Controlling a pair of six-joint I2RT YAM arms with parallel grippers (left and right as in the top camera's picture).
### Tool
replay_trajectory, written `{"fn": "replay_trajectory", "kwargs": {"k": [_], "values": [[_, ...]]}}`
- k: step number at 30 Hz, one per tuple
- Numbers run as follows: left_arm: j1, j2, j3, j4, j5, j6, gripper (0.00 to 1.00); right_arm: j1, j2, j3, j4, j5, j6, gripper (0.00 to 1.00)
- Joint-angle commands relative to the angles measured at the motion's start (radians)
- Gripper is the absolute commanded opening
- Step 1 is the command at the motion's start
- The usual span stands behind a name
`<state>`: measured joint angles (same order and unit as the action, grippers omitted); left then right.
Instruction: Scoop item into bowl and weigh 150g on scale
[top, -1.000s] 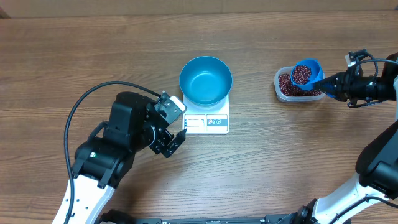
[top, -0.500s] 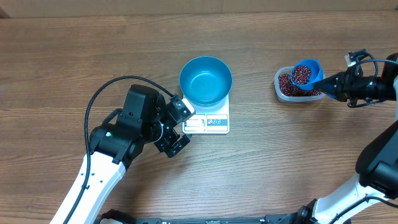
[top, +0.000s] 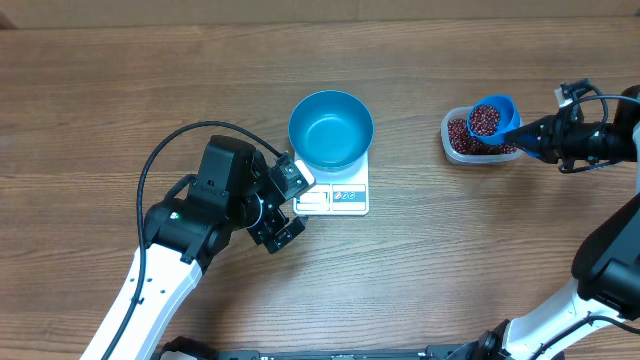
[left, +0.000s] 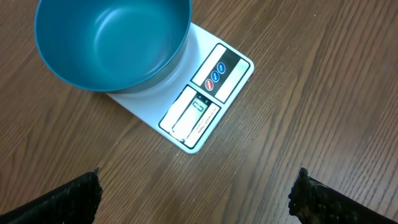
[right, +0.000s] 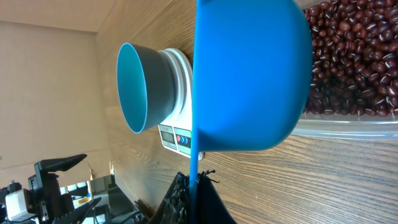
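The blue bowl (top: 331, 130) stands empty on the white scale (top: 348, 198) at mid-table. My left gripper (top: 288, 206) hovers open at the scale's left front corner with nothing between its fingers; in the left wrist view the bowl (left: 112, 43) and scale (left: 208, 99) lie just ahead of it. Far right, my right gripper (top: 535, 135) is shut on the handle of a small blue scoop (top: 492, 115). The scoop is heaped with red-brown beans (top: 485, 121) and hangs over the clear tub (top: 449, 143). In the right wrist view the scoop (right: 249, 74) hides part of the tub's beans (right: 354, 56).
The scale's display and buttons (left: 205, 93) face the table's front edge. The left arm's black cable (top: 150, 170) loops over the table to the left. Bare wood lies between the scale and the tub.
The left arm has swung right, bringing its open gripper up to the scale's left front corner, then stopped. The right arm and the filled scoop have not moved.
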<state>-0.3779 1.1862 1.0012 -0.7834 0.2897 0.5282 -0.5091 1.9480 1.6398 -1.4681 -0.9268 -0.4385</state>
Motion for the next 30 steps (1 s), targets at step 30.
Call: {"fn": "replay_trajectory", "kwargs": {"k": [30], "values": [[0.007, 0.003, 0.029, 0.051, 0.024, 0.037, 1.00, -0.003, 0.002, 0.002, 0.000, -0.016, -0.008, 0.04]]}}
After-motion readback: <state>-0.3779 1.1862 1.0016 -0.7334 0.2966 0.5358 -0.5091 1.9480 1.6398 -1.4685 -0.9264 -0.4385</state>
